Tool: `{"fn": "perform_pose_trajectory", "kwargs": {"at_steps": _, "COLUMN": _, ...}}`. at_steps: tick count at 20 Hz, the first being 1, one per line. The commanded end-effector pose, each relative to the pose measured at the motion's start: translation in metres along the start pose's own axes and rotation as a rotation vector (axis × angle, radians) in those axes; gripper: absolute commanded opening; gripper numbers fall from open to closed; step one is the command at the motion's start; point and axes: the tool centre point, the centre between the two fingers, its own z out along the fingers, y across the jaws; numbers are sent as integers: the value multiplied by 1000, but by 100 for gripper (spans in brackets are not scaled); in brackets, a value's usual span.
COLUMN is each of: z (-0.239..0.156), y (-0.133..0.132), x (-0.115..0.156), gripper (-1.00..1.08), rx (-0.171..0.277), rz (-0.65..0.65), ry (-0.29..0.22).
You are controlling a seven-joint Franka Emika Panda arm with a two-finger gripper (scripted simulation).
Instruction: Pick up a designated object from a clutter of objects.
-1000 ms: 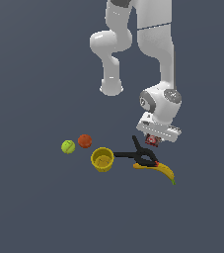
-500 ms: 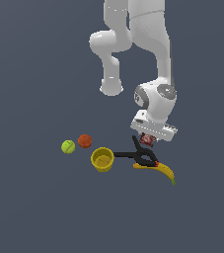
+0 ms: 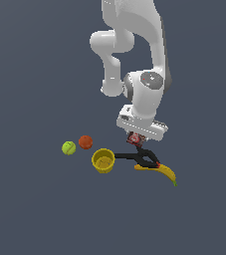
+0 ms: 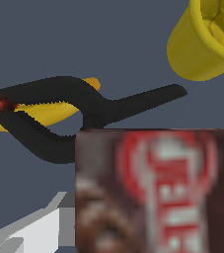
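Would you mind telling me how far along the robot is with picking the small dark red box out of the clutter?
Done: the gripper has reached the small dark red box, which fills the wrist view right at the fingers. In hand: the box sits under the hand, just above the black clamp; it moves along with the gripper. Left: only carrying the lifted box on.

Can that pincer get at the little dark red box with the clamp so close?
Yes, it already has: the pincer holds and carries the dark red box, which fills the wrist view. The black clamp lies just beyond it, not across it.
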Motion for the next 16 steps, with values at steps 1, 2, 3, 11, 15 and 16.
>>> {"fn": "perform_pose_trajectory", "kwargs": {"at_steps": 1, "z": -20, "y": 17, "x": 19, "gripper": -100, "rx": 1, "rz": -1, "ry": -1}}
{"fn": "perform_pose_trajectory", "kwargs": {"at_steps": 2, "z": -28, "y": 24, "x": 26, "gripper": -100, "rx": 1, "rz": -1, "ry": -1}}
{"fn": "perform_pose_trajectory", "kwargs": {"at_steps": 3, "z": -37, "y": 31, "x": 34, "gripper": -100, "rx": 2, "rz": -1, "ry": -1}}
{"fn": "perform_pose_trajectory", "kwargs": {"at_steps": 11, "z": -102, "y": 86, "x": 97, "gripper": -100, "rx": 3, "rz": -1, "ry": -2}}
{"fn": "perform_pose_trajectory", "kwargs": {"at_steps": 15, "z": -134, "y": 113, "x": 128, "gripper": -100, "rx": 2, "rz": -1, "ry": -2}}
{"fn": "perform_pose_trajectory", "kwargs": {"at_steps": 16, "z": -141, "y": 119, "x": 135, "gripper": -100, "rx": 2, "rz": -1, "ry": -2}}
